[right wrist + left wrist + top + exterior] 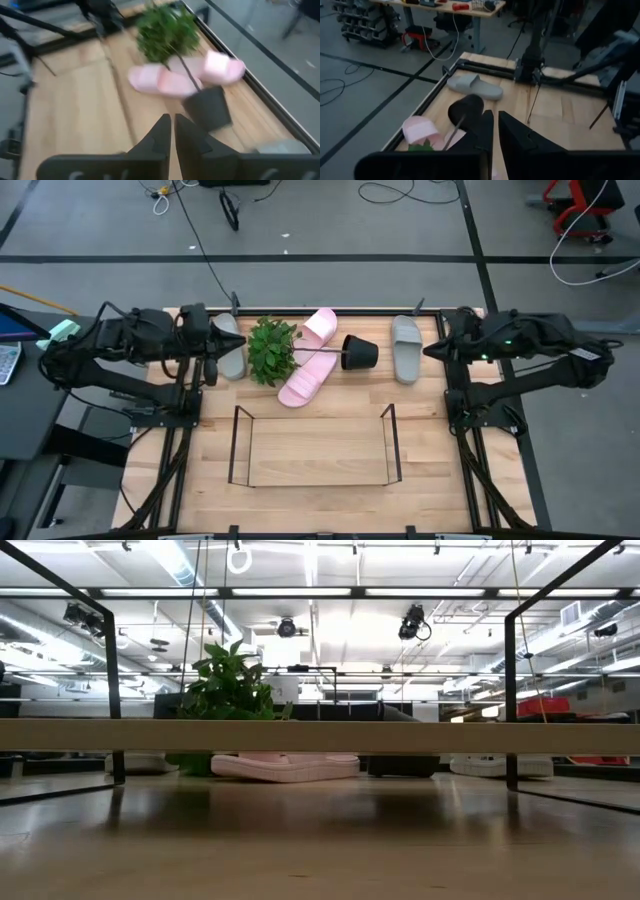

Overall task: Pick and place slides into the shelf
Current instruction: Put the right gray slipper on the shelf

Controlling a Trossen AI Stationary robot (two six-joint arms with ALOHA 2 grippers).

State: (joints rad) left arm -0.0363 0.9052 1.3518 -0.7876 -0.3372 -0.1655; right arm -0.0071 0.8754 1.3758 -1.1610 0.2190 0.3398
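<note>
Closest to the low camera: bare wood of the table (300,840), then the thin black uprights of the wire shelf (113,690), set toward the near side of the table. Beyond it, along the far side, all four slides lying flat, none in the shelf.

Near the middle, one pink slide (305,383) lying at a slant, with a second pink slide (320,328) just behind it toward the far edge, touching it or nearly so. Among them, a plant (271,350) tipped on its side, with leaves toward the left arm, black pot (359,352) toward the right arm, and the stem laid across the pink pair. At the left end of the row, a grey-green slide (230,350) just beside the leaves. At the right end, the other grey-green slide (405,348), near the pot but apart from it.

Left claw (212,352) partly covering the left grey-green slide as seen from above, with fingers pressed almost together, only a slit between them, pinching nothing. Hanging high above the table, not touching that slide.

Right claw (432,348) high above the table, near the other grey-green slide only as seen from above, on its outer side, with fingers likewise drawn nearly together, a thin gap showing, nothing held.
</note>
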